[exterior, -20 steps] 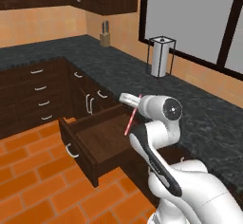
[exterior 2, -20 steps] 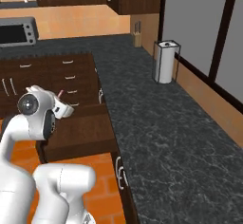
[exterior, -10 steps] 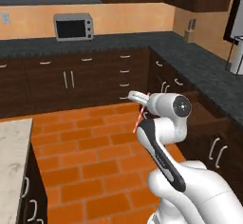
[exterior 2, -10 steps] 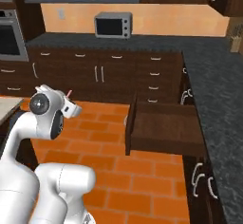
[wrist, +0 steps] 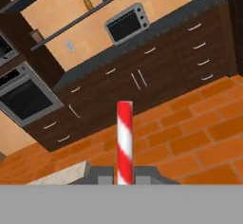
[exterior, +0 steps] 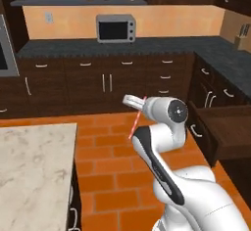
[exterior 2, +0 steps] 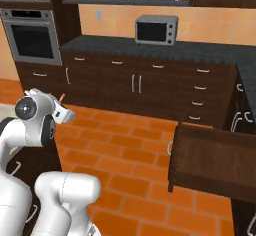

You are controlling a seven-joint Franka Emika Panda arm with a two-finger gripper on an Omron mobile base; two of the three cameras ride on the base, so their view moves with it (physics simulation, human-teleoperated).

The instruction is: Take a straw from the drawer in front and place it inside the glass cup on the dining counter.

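My gripper point(exterior: 133, 100) is shut on the red-and-white striped straw point(exterior: 138, 119), which slants down from the fingers above the brick floor. In the hand view the straw point(wrist: 125, 141) stands straight up between the two fingertips point(wrist: 101, 174). From the right base view, the gripper point(exterior 2: 63, 112) shows at the left with the straw's tip point(exterior 2: 62, 98) poking above it. The dark brown drawer point(exterior: 226, 132) stands pulled open at the right, and it is also open in the right base view point(exterior 2: 214, 164). A corner of the beige marble dining counter point(exterior: 33, 172) lies at the lower left. The glass cup is out of view.
Dark cabinets under a black speckled counter point(exterior: 122, 46) line the far wall, with a microwave point(exterior: 115, 28) on top. A wall oven point(exterior 2: 31, 40) stands at the left. Orange brick floor point(exterior: 112, 171) separates me from the cabinets.
The base has turned left, so the whole scene has shifted: the open drawer slid to the right and the dining counter's corner grew at the lower left. The straw stays gripped.
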